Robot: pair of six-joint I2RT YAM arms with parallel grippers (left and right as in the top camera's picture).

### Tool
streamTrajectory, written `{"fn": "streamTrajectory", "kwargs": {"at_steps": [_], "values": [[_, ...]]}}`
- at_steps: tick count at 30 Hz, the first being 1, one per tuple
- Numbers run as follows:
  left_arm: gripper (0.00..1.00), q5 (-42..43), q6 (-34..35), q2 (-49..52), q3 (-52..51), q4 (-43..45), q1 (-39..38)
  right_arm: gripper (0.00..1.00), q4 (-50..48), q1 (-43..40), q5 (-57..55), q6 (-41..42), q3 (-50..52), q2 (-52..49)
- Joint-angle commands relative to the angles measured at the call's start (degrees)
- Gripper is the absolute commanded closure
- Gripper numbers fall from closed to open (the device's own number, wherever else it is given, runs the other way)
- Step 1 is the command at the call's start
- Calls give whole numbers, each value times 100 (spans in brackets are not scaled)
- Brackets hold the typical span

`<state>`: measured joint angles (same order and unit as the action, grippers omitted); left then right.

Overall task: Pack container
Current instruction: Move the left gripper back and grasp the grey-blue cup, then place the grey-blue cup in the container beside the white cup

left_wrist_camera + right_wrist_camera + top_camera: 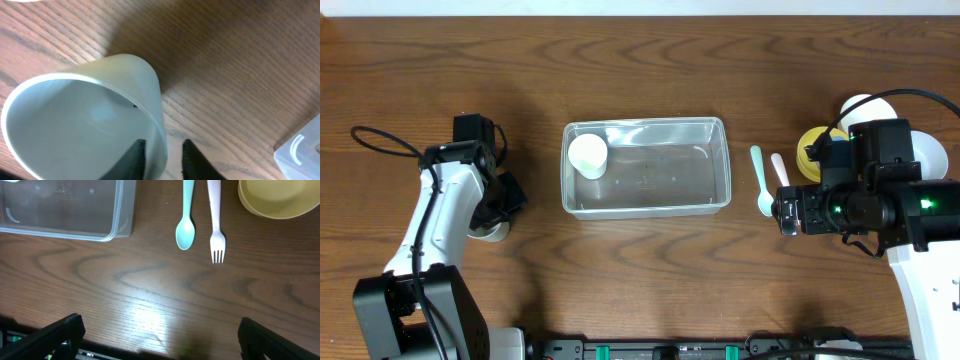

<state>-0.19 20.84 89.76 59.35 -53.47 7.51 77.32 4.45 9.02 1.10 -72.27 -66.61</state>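
The container (645, 165) is a clear rectangular tub at the table's middle; one corner shows in the left wrist view (300, 150) and one in the right wrist view (65, 210). A white cup (588, 155) stands inside it at its left end. A second pale cup (85, 120) sits on the table far left, under my left gripper (162, 160). Its fingers straddle the cup's rim, one inside and one outside, with a small gap at the outer finger. My right gripper (160, 335) is wide open and empty over bare wood, right of the tub.
A teal spoon (760, 180) and a pink fork (780, 168) lie side by side right of the tub, and both show in the right wrist view, spoon (185, 225), fork (215, 220). A yellow bowl (812, 145) and white dishes (865, 105) sit at the far right.
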Motion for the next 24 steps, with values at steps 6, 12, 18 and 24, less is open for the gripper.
{"fn": "streamTrajectory", "kwargs": {"at_steps": [6, 12, 18, 24], "values": [[81, -31, -26, 31, -7, -22, 31, 1, 9, -42, -20, 55, -101, 4], [93, -33, -26, 31, -7, -24, 31, 1, 9, -42, -17, 57, -101, 4], [94, -44, -28, 31, -7, -81, 31, 1, 9, -42, -17, 57, -101, 4], [94, -46, -48, 4, 66, -120, 20, 1, 9, -42, -20, 55, -101, 4]]}}
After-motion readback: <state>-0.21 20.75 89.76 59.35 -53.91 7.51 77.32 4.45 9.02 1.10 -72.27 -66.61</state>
